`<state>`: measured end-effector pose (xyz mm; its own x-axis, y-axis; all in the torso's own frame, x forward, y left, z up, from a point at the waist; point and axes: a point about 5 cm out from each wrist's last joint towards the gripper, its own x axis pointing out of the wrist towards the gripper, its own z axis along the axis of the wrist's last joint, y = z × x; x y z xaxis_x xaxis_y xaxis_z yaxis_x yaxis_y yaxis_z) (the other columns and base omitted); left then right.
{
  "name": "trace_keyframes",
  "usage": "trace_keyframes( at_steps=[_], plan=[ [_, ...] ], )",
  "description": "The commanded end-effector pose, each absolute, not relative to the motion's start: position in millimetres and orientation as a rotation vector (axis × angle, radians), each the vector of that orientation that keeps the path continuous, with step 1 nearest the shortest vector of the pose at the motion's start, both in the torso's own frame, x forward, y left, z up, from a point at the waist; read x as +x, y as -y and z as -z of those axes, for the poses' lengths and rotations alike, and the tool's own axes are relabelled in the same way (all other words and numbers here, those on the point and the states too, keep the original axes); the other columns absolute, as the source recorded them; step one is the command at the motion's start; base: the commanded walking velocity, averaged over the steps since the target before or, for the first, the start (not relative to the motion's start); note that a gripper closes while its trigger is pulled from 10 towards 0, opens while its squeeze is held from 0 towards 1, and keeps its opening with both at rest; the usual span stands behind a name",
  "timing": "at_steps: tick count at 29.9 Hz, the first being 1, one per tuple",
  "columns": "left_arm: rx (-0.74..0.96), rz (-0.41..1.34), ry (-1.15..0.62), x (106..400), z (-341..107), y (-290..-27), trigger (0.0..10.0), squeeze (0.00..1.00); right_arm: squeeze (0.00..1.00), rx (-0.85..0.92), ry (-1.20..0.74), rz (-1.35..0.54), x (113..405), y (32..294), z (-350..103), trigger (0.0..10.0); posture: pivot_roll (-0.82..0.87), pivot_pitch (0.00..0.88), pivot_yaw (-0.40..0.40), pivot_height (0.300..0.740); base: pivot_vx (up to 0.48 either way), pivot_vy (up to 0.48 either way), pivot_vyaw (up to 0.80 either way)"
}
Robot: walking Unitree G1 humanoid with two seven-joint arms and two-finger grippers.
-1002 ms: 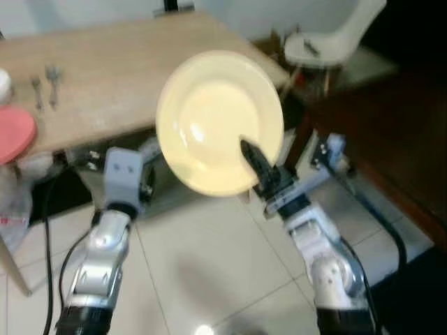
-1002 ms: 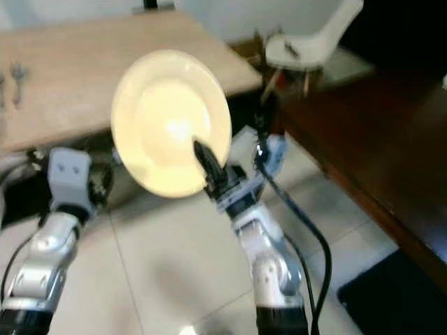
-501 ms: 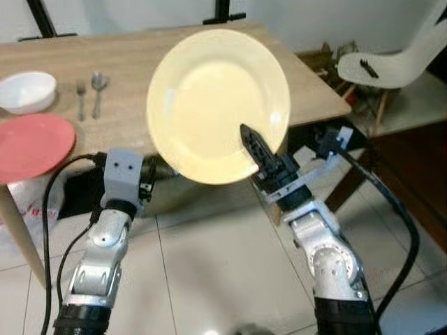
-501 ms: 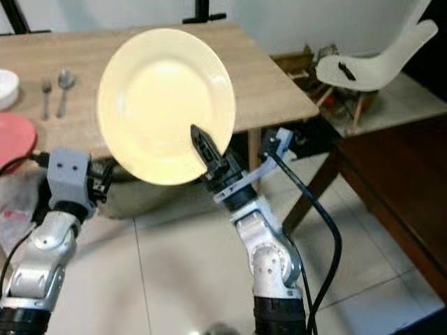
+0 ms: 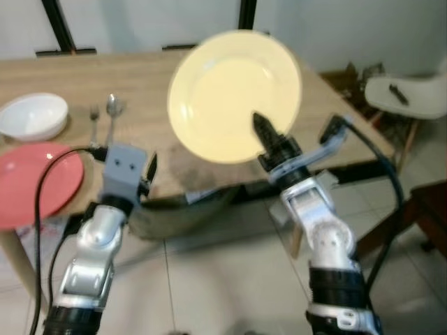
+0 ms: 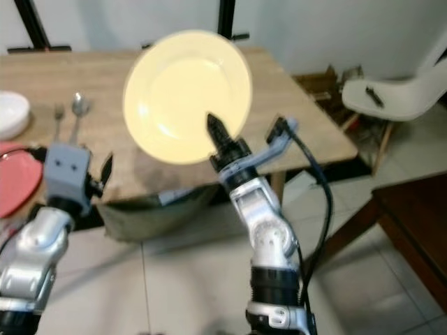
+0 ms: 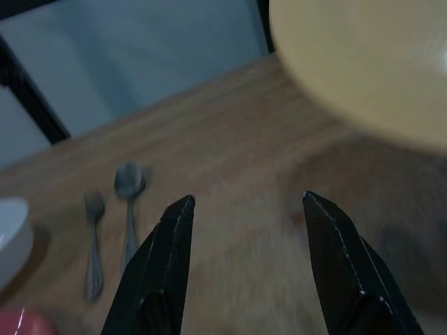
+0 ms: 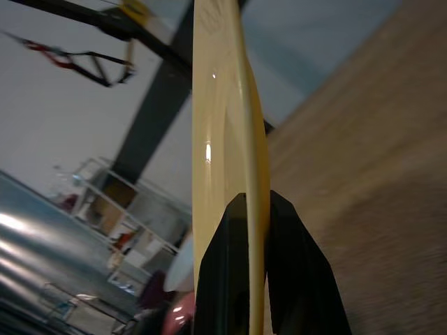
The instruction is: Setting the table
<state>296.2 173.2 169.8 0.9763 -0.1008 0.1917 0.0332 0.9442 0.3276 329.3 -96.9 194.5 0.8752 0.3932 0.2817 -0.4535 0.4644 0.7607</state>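
Note:
My right gripper (image 5: 265, 132) is shut on the lower rim of a pale yellow plate (image 5: 234, 94), which it holds up on edge above the wooden table (image 5: 63, 77); the right wrist view shows the plate (image 8: 227, 132) edge-on between the fingers (image 8: 223, 279). My left gripper (image 7: 244, 209) is open with nothing in it, held low at the table's near edge. A red plate (image 5: 31, 185), a white bowl (image 5: 33, 115), a fork (image 5: 93, 118) and a spoon (image 5: 112, 112) lie on the table's left part.
A white chair (image 5: 408, 94) stands to the right of the table, and a dark wooden piece of furniture (image 6: 412, 223) is at the lower right. Black stand legs (image 5: 59, 28) rise behind the table. Cables hang from both arms over the tiled floor.
The camera has come closer to the table and the view has shifted. The yellow plate, still in my right gripper, now hangs over the tabletop, further forward and right.

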Motion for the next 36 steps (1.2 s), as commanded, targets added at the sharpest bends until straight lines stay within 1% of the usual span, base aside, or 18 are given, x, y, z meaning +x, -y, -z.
trace_keyframes(
  at_steps=[1, 5, 6, 10, 15, 25, 27, 29, 31, 34, 36],
  plan=[
    [0.352, 0.095, 0.221, 294, -170, -169, 10.0, 0.00, 0.00, 0.925, 0.026, -0.475, 332, 102, -187, 10.0, -0.08, 0.000, 0.035, 0.740, 0.465, 0.000, 0.00],
    [0.361, 0.112, 0.227, 293, -171, -168, 10.0, 0.00, 0.00, 0.891, -0.010, -0.464, 328, 108, -180, 10.0, -0.08, 0.000, 0.035, 0.740, 0.446, 0.000, 0.00],
    [0.367, 0.121, 0.230, 293, -170, -166, 10.0, 0.00, 0.00, 0.860, -0.026, -0.451, 322, 117, -172, 10.0, -0.08, 0.000, 0.030, 0.740, 0.386, 0.000, 0.00],
    [0.376, 0.136, 0.238, 295, -170, -163, 10.0, 0.00, 0.00, 0.836, -0.069, -0.416, 318, 127, -161, 10.0, -0.09, 0.000, 0.033, 0.740, 0.383, 0.000, 0.00],
    [0.390, 0.160, 0.253, 295, -172, -160, 10.0, 0.00, 0.00, 0.844, -0.082, -0.397, 314, 133, -157, 10.0, -0.10, 0.000, 0.036, 0.740, 0.229, 0.000, 0.00],
    [0.380, 0.152, 0.250, 298, -173, -158, 10.0, 0.00, 0.00, 0.847, -0.018, -0.394, 323, 126, -167, 10.0, -0.09, 0.000, 0.033, 0.740, 0.000, 0.000, 0.00],
    [0.378, 0.168, 0.238, 295, -170, -155, 10.0, 0.00, 0.00, 0.912, 0.029, -0.389, 329, 125, -174, 10.0, -0.09, 0.000, 0.031, 0.740, 0.000, 0.000, 0.00],
    [0.369, 0.174, 0.233, 294, -169, -155, 10.0, 0.00, 0.00, 0.939, 0.042, -0.397, 330, 125, -175, 10.0, -0.09, 0.000, 0.031, 0.740, 0.000, 0.000, 0.00],
    [0.359, 0.176, 0.230, 293, -168, -155, 10.0, 0.00, 0.00, 0.963, 0.043, -0.408, 332, 123, -176, 10.0, -0.09, 0.000, 0.031, 0.740, 0.000, 0.000, 0.00],
    [0.359, 0.175, 0.230, 293, -168, -155, 10.0, 0.00, 0.00, 0.949, 0.019, -0.410, 334, 119, -173, 10.0, -0.08, 0.000, 0.030, 0.740, 0.000, 0.000, 0.00],
    [0.358, 0.173, 0.234, 292, -170, -154, 10.0, 0.00, 0.00, 0.944, -0.006, -0.423, 340, 111, -170, 10.0, -0.06, 0.000, 0.021, 0.740, 0.000, 0.000, 0.00]
  ],
)
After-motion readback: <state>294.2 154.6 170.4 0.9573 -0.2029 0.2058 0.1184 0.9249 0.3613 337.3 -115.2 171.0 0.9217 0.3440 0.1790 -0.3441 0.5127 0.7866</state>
